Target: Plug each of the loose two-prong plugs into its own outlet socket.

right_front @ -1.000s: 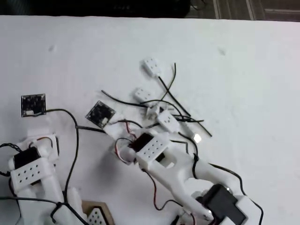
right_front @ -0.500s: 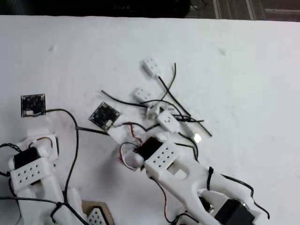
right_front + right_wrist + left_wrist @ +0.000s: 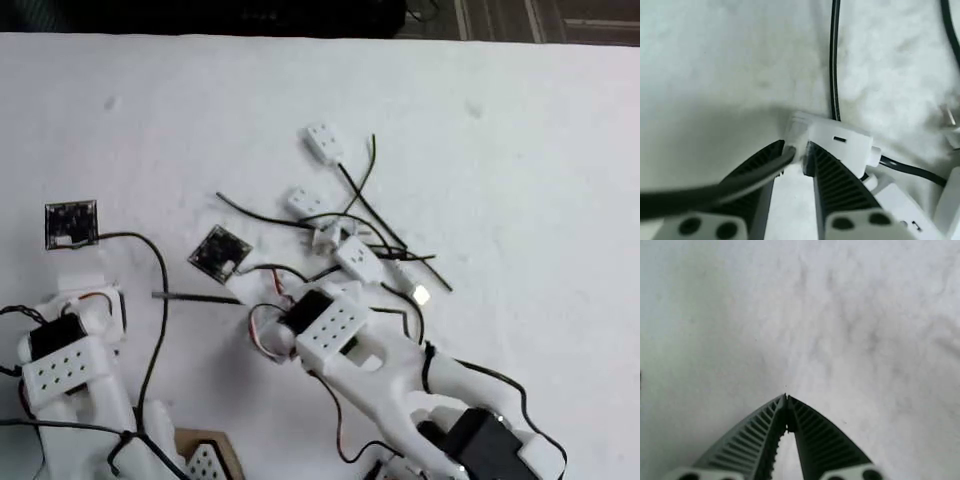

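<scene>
Several small white plug and socket blocks lie mid-table among tangled black cables. In the right wrist view, a white plug with a black cable lies just ahead of my right gripper, whose fingers hold another plug, its own black cable trailing off to the left. Another white block lies beside it, and bare metal prongs show at the edge. My right arm ends at the cluster's near side. My left gripper is shut on nothing above bare white table, at the near left.
My left arm stands at the table's near left corner, with a black cable curving beside it. Two small black square boards sit on the arms. A brown piece lies at the front edge. A dark band borders the far edge.
My right arm pulled back toward the front edge, then came forward and left again to the near side of the plug cluster. The left arm has not moved.
</scene>
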`<move>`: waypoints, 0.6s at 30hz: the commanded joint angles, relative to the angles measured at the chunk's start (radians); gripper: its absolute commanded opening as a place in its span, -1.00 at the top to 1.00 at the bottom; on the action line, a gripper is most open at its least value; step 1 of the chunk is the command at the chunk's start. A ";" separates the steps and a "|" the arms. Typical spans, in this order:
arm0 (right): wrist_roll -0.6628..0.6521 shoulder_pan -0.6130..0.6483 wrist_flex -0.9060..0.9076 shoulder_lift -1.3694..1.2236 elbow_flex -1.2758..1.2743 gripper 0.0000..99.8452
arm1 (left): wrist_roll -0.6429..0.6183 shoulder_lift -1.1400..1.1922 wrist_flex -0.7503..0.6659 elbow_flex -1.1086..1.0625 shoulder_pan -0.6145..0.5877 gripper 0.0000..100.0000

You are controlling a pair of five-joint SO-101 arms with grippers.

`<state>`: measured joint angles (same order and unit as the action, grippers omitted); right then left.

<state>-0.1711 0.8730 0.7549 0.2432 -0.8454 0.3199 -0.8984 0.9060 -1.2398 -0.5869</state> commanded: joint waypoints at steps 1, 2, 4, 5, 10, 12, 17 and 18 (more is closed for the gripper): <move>0.002 0.008 0.012 -0.025 0.011 0.96 | 0.002 -0.028 -0.014 0.000 -0.008 0.95; 0.002 0.008 0.012 -0.027 0.011 0.97 | 0.002 -0.028 -0.014 0.000 -0.008 0.95; 0.002 0.007 0.012 -0.025 0.011 0.97 | 0.002 -0.028 -0.014 0.000 -0.008 0.95; 0.002 0.007 0.012 -0.019 0.011 0.97 | 0.002 -0.028 -0.014 0.000 -0.008 0.95; 0.005 0.012 0.051 0.041 0.026 0.79 | 0.002 -0.028 -0.014 0.000 -0.007 0.95; 0.009 0.012 0.093 0.099 0.026 0.61 | 0.002 -0.028 -0.014 0.000 -0.007 0.95; 0.011 0.013 0.168 0.269 0.021 0.45 | 0.002 -0.028 -0.025 -0.009 -0.005 0.95; 0.011 0.013 0.183 0.302 0.021 0.47 | 0.002 -0.028 -0.035 -0.011 -0.005 0.95</move>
<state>-0.1711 0.8807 0.8991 0.4381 -0.8393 0.3199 -0.8984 0.9045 -1.2490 -0.5884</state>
